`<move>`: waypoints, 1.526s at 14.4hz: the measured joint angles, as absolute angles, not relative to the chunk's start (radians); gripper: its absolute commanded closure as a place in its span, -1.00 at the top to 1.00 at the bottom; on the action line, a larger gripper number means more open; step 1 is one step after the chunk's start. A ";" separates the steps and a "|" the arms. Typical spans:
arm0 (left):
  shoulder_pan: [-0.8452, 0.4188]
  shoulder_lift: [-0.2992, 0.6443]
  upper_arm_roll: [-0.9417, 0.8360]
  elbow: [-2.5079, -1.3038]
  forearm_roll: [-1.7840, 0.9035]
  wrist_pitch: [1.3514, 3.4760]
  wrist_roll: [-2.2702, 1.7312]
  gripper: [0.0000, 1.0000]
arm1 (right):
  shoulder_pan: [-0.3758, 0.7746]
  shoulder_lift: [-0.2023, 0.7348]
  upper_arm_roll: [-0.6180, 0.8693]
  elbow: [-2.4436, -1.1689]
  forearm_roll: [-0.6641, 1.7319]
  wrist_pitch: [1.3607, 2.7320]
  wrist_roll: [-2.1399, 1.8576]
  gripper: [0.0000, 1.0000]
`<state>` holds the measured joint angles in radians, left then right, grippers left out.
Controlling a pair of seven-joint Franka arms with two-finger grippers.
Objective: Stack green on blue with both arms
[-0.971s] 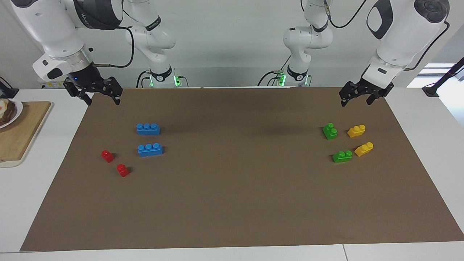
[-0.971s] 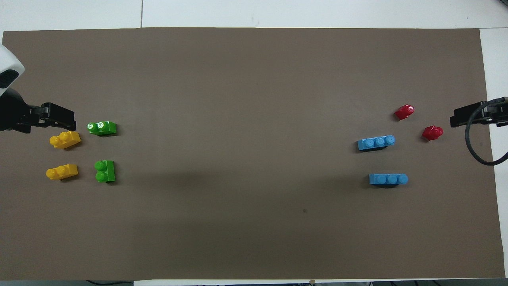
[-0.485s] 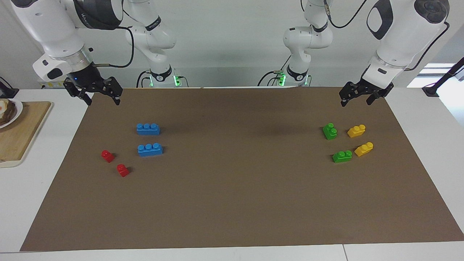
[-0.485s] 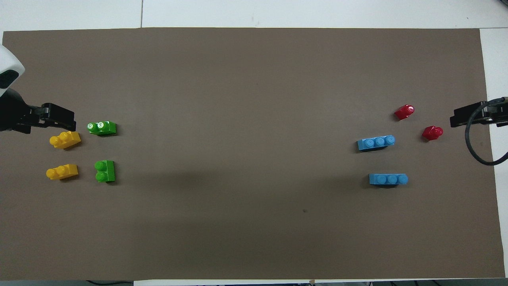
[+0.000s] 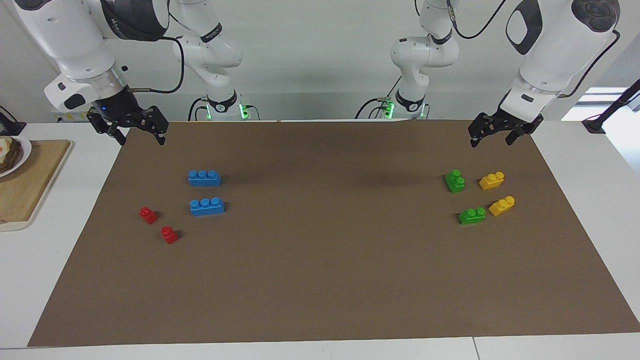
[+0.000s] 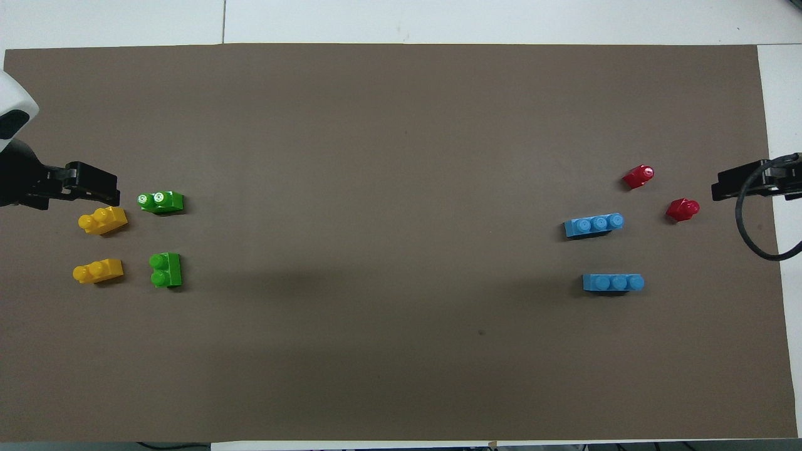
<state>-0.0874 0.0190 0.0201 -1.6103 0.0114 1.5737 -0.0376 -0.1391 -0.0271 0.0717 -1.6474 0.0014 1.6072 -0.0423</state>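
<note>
Hovering with jaws spread and empty, right gripper (image 5: 134, 131) up over the mat's right side, about midway along, with both blue bricks (image 5: 204, 178) (image 5: 207, 206) lying on the mat well apart from those jaws and no green on them yet. Hovering likewise spread and empty, left gripper (image 5: 492, 133), with the green bricks (image 5: 455, 181) (image 5: 472, 215) below and just clear of its jaws, yellow ones (image 5: 491, 180) close beside. Best lowered squarely over the nearer green, jaws across its short sides, clear of the yellow neighbour.
</note>
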 measured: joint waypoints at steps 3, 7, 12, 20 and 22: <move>-0.087 0.003 0.023 -1.683 0.011 1.638 -0.038 1.00 | -0.139 -0.027 0.072 -1.647 0.001 1.607 -0.042 1.00; -0.086 -0.033 0.026 -1.806 0.011 1.730 -0.033 1.00 | -0.138 -0.027 0.072 -1.647 0.001 1.608 -0.037 1.00; -0.059 -0.038 0.032 -1.846 0.011 1.749 0.001 1.00 | -0.138 -0.027 0.072 -1.648 0.001 1.610 0.241 1.00; -0.024 -0.036 0.034 -2.038 0.011 1.939 0.004 1.00 | -0.137 -0.011 0.074 -1.704 0.089 1.661 1.021 1.00; -0.014 -0.036 0.034 -2.082 0.011 1.976 0.004 1.00 | -0.139 0.010 0.074 -1.709 0.131 1.673 1.138 1.00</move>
<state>-0.0144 -0.0360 0.0342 -2.0817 0.0114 1.9760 0.0040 -0.1391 0.0097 0.0736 -1.7086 0.1312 1.6735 1.1380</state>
